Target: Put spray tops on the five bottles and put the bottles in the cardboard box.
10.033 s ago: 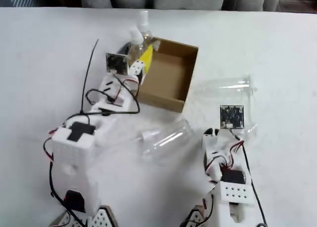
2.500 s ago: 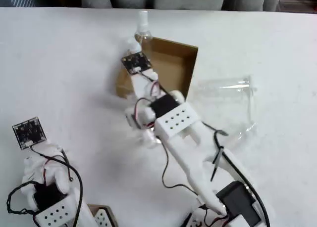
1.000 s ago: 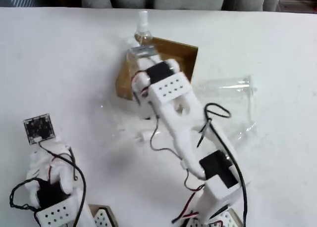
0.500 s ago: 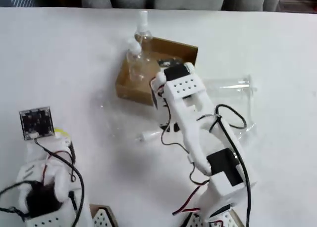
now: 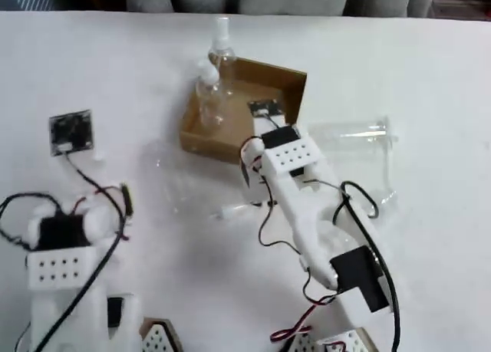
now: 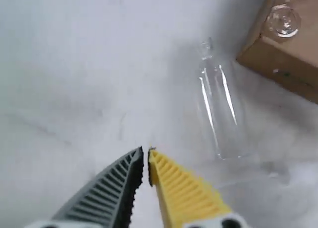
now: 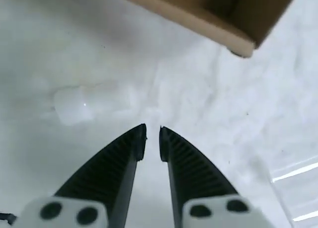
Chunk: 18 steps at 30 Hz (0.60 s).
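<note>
White table (image 5: pixel 92 60): carries everything; the work sits around its middle, where both arms can reach.
Brown cardboard box (image 5: pixel 207 143): towards the far edge, open upward to receive bottles.
Clear uncapped plastic bottle (image 6: pixel 221 114): lies on its side beside the box's near wall, probably waiting for a top.
Capped clear bottle (image 5: pixel 209 99): upright in the box's left corner, so finished.
Right claw (image 7: pixel 152 131): nearly closed with a thin gap, empty.
Left claw (image 6: pixel 145 152): closed, empty, pointing toward the lying bottle.
Small white spray top (image 7: pixel 79 105): on the table near the right claw, likely the next grasp.

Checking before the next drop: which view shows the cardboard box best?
The high view: the whole cardboard box, open top, two upright bottles at one end. Each wrist view catches a corner.
</note>
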Tool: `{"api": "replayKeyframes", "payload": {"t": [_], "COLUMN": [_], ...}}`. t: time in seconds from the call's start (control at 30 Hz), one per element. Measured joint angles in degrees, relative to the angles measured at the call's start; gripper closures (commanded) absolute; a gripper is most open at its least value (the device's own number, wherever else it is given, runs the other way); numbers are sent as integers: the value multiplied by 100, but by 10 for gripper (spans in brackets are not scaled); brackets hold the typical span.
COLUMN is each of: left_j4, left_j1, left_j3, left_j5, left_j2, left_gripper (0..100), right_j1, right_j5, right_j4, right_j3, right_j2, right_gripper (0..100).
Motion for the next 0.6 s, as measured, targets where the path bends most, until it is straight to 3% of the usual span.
{"api": "replayKeyframes", "payload": {"t": [0.27, 0.6], "left_j4": [0, -352], "left_j1": [993, 1125], "left_j3": [-290, -404], "left_j5": [914, 1653], "left_j2": [791, 1310], "left_gripper": [972, 972], "right_j1": [18, 193], "right_j5": [0, 0], "right_j4": [-202, -299], "right_j3": [35, 35], "right_j2": [0, 0], "right_gripper": [981, 982]}}
